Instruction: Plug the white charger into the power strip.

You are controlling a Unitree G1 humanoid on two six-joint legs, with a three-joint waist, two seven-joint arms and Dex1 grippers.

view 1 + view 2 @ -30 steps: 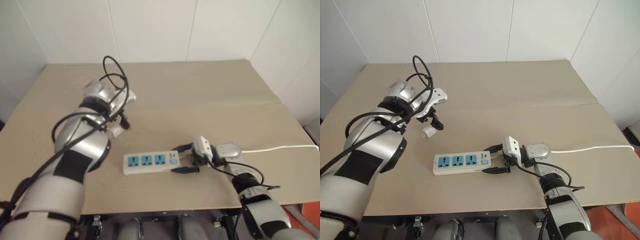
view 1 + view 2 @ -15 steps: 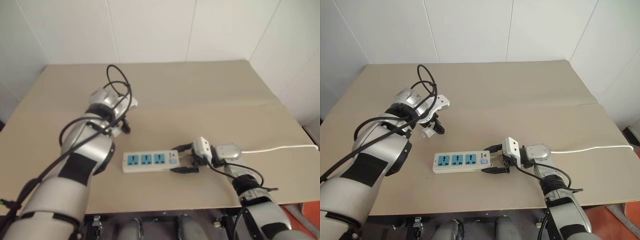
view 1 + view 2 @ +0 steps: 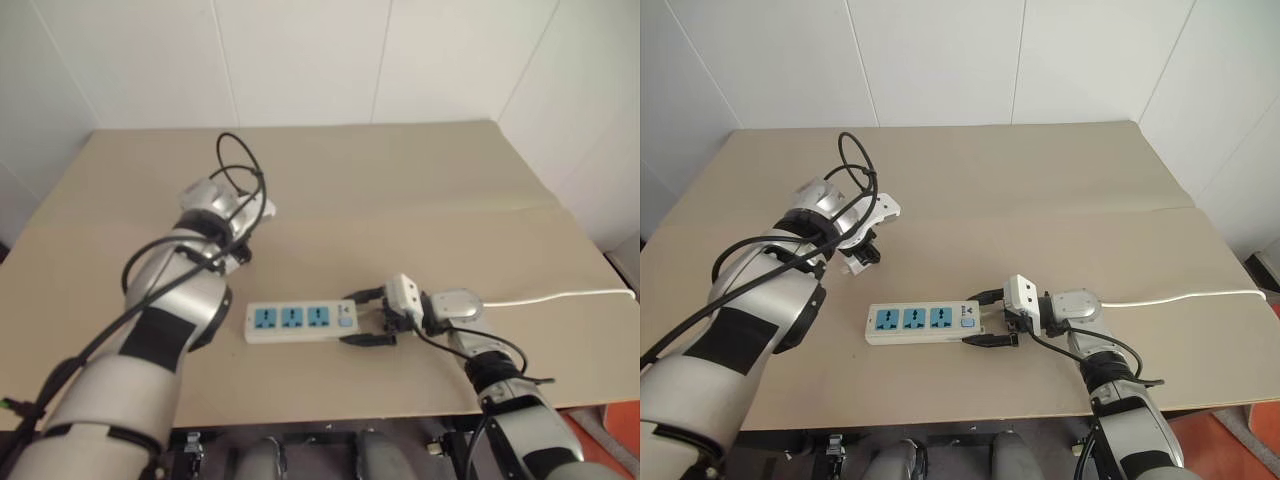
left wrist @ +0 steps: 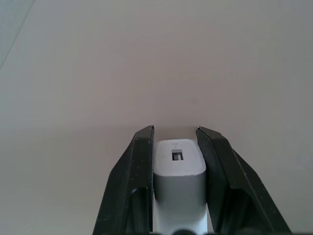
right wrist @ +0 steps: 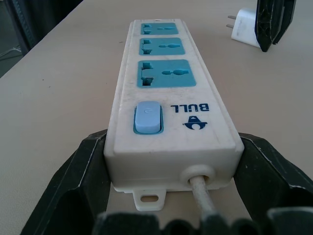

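The white charger [image 4: 178,166] rests on the tan table, its prongs pointing sideways towards the power strip. My left gripper [image 4: 175,129] is shut on it, one black finger against each side; the right wrist view also shows the charger [image 5: 243,30] in that grip. The power strip [image 3: 300,322] lies flat near the table's front edge, its three blue sockets facing up. My right gripper [image 3: 352,318] is shut on the strip's switch end, a finger pressed to each long side. The charger sits up and to the left of the strip, less than half a strip's length away.
The strip's white cord [image 3: 560,295] runs right along the table [image 3: 420,200] to its right edge. The front edge lies just below the strip. Black cables loop over my left wrist [image 3: 235,160]. A white wall stands behind the table.
My left gripper's fingers, open around the charger a second ago, have closed onto it. The right gripper and the strip have stayed in place.
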